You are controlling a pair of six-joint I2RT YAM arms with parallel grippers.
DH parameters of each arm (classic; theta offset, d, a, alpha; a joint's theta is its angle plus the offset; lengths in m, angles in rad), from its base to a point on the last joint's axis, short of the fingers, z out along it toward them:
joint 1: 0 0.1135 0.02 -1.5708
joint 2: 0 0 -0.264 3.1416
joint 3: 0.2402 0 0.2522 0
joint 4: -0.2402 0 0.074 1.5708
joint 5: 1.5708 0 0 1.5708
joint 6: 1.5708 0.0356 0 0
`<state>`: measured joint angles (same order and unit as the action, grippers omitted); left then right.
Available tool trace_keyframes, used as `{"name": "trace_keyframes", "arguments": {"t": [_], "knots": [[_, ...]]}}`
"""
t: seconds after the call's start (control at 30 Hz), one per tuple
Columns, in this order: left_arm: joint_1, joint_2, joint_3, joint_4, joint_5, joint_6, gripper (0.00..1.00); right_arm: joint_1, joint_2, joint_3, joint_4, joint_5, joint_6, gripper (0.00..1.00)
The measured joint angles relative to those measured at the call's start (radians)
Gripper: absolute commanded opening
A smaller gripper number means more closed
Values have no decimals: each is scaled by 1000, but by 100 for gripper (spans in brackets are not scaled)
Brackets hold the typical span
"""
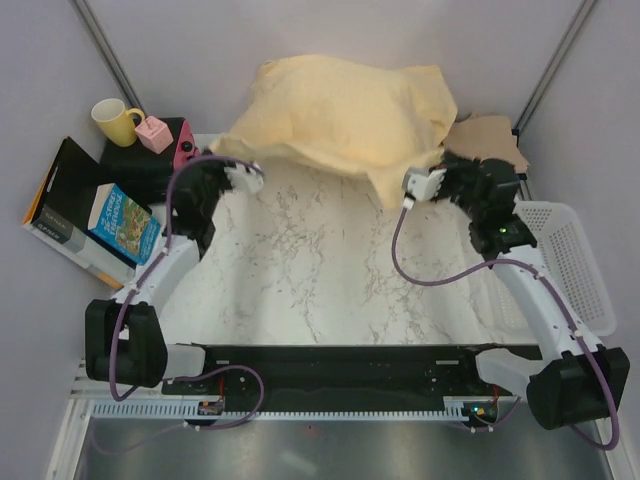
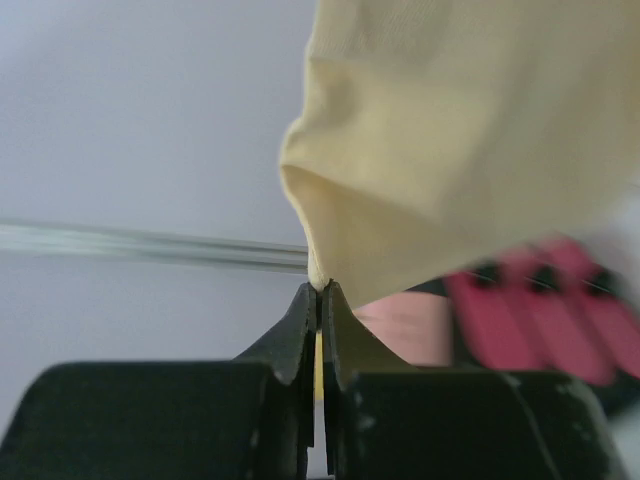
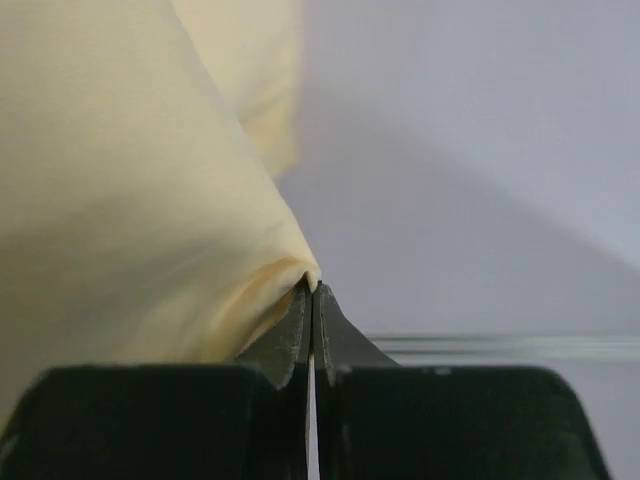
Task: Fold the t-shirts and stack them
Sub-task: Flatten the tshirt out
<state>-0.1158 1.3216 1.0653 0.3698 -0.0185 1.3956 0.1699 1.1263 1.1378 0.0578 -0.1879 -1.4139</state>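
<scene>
The pale yellow-cream t-shirt (image 1: 340, 110) hangs spread across the far part of the table, held up at both near corners. My left gripper (image 1: 252, 170) is shut on its left edge; the left wrist view shows the cloth (image 2: 460, 150) pinched at the fingertips (image 2: 306, 310). My right gripper (image 1: 412, 182) is shut on its right edge; the right wrist view shows the cloth (image 3: 130, 200) caught between the fingertips (image 3: 300, 305). A tan-beige t-shirt (image 1: 490, 135) lies at the back right, partly hidden behind the right arm. Edges of a dark shirt show under the tan-beige one.
A white mesh basket (image 1: 565, 255) stands at the right edge. At the left are a yellow mug (image 1: 115, 120), a pink box (image 1: 154, 133), a black chest with red-pink drawers (image 1: 185, 145) and books (image 1: 110, 225). The marble table (image 1: 320, 270) lies below the shirt.
</scene>
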Motion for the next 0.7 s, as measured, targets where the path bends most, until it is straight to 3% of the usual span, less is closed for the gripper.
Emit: {"name": "trace_keyframes", "arguments": {"t": [0.1, 0.23, 0.4, 0.7], "knots": [[-19, -5, -351, -40, 20, 7, 2, 14, 2, -237, -198, -11, 6, 0], [-66, -104, -676, -207, 65, 34, 2, 33, -56, -346, -455, -52, -8, 0], [-71, -329, -728, -379, 133, 65, 2, 36, -153, -316, -731, -90, -100, 0], [-65, -429, -728, -651, 180, 144, 2, 36, -144, -282, -1098, -85, -244, 0]]}}
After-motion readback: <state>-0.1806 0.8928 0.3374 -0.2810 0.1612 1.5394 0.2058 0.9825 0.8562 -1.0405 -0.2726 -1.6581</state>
